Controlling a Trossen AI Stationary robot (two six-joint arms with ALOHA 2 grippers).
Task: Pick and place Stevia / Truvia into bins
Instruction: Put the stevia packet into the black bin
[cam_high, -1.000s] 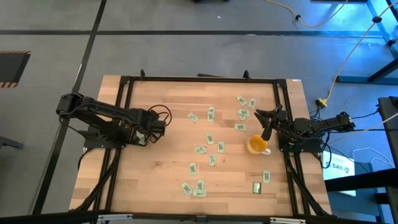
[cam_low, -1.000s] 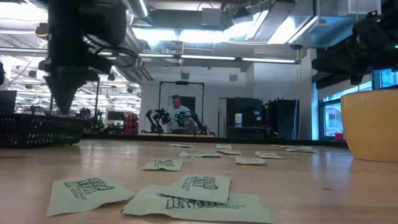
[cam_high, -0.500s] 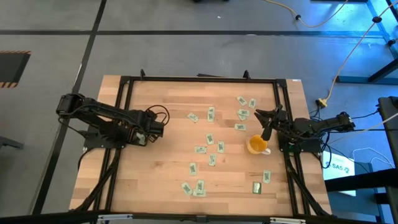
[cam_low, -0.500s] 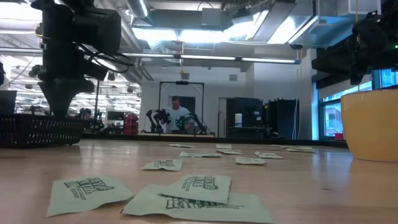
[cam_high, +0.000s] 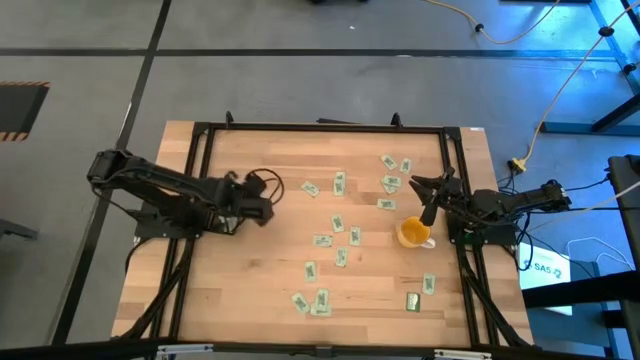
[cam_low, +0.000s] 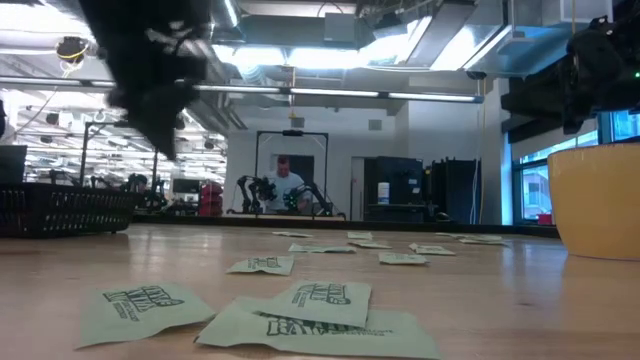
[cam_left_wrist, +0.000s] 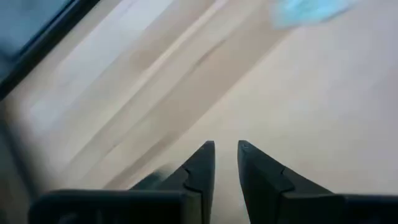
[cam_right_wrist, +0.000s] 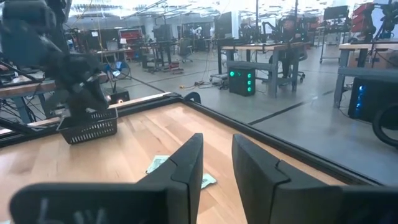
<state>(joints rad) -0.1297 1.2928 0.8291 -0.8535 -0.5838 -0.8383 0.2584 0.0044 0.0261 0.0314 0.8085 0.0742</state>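
Sachets (cam_high: 340, 222) lie flat and scattered over the worktop's middle and right half. Black mesh bin (cam_low: 62, 210) sits by the left edge; your high view hides it under the arm. Left gripper (cam_high: 262, 208) reaches past it, raised, fingers slightly parted, empty. Right gripper (cam_high: 420, 184) waits at the right edge, above the yellow cup (cam_high: 413, 232), fingers parted, empty.

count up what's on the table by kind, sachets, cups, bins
sachets: about 17, a few overlap so the count may be off
yellow cup: 1
black bin: 1
total: about 19
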